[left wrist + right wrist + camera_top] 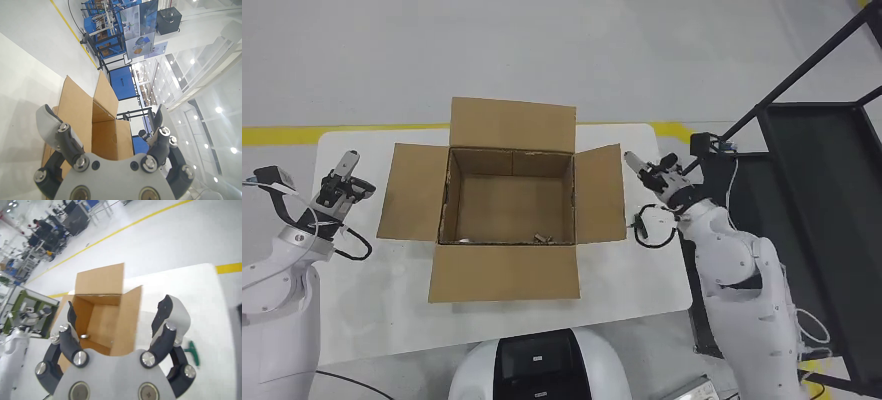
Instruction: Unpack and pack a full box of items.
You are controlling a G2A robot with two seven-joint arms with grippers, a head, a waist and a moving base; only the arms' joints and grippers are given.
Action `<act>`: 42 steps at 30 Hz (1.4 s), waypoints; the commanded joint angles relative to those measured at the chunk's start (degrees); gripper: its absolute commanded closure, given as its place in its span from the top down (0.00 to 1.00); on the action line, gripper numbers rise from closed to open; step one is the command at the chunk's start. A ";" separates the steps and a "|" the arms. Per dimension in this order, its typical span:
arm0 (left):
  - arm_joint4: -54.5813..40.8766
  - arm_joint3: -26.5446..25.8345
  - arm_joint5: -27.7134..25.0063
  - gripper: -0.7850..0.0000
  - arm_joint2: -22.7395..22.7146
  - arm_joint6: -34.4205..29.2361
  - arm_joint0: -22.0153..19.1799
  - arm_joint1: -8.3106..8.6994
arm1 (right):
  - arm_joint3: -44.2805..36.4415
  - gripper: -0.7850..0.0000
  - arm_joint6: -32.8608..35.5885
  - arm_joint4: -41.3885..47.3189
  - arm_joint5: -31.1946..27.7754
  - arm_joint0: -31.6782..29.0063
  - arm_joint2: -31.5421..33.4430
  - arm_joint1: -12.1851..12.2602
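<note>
The open box (pixel 510 205) stands in the middle of the counter (pixel 362 300), mouth upward, long axis from 9 to 3 o'clock. Left end effector (pixel 103 109) at its 9 o'clock and right end effector (pixel 118 301) at its 3 o'clock are both spread and empty.

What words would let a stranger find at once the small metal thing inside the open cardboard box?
Find the white table and the open brown cardboard box at its middle, flaps spread. On the box floor, close to the wall nearest the robot, lies a small round silvery metal piece. It shines; everything around it is plain brown cardboard.
</note>
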 commanded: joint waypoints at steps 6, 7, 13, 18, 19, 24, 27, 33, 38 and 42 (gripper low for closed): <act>0.00 0.00 0.00 1.00 0.00 0.00 0.00 0.00 | 4.76 1.00 5.84 -7.40 -2.81 -5.51 4.68 1.08; 0.00 0.00 0.00 1.00 0.00 0.00 0.00 0.00 | 5.77 1.00 6.87 -8.45 -3.75 -6.20 5.12 1.26; 0.00 0.00 0.00 1.00 0.00 0.00 0.00 0.00 | 10.15 1.00 12.80 -12.57 -10.52 -7.93 4.24 2.06; 0.00 0.00 0.00 1.00 0.00 0.00 0.00 0.00 | 15.64 1.00 15.58 -20.39 -14.65 -5.92 0.29 2.57; 0.00 0.00 0.00 1.00 0.00 0.00 0.00 0.00 | 17.08 1.00 15.34 -21.46 -15.05 -5.36 -0.37 2.61; 0.00 0.00 0.00 1.00 0.00 0.00 0.00 0.00 | 23.85 1.00 12.29 -25.23 -15.52 -1.55 -3.84 2.58; 0.00 0.00 0.00 1.00 0.00 0.00 0.00 0.00 | 26.80 1.00 10.64 -25.37 -15.18 0.33 -5.26 2.44; 0.00 0.00 0.00 1.00 0.00 0.00 0.00 0.00 | 32.73 1.00 7.95 -26.99 -14.97 4.30 -8.06 2.24; 0.00 0.00 0.00 1.00 0.00 0.00 0.00 0.00 | 36.77 1.00 6.31 -27.78 -14.60 6.61 -9.00 2.21; 0.00 0.00 0.00 1.00 0.00 0.00 0.00 0.00 | 39.24 1.00 5.30 -26.82 -13.90 7.90 -9.43 2.10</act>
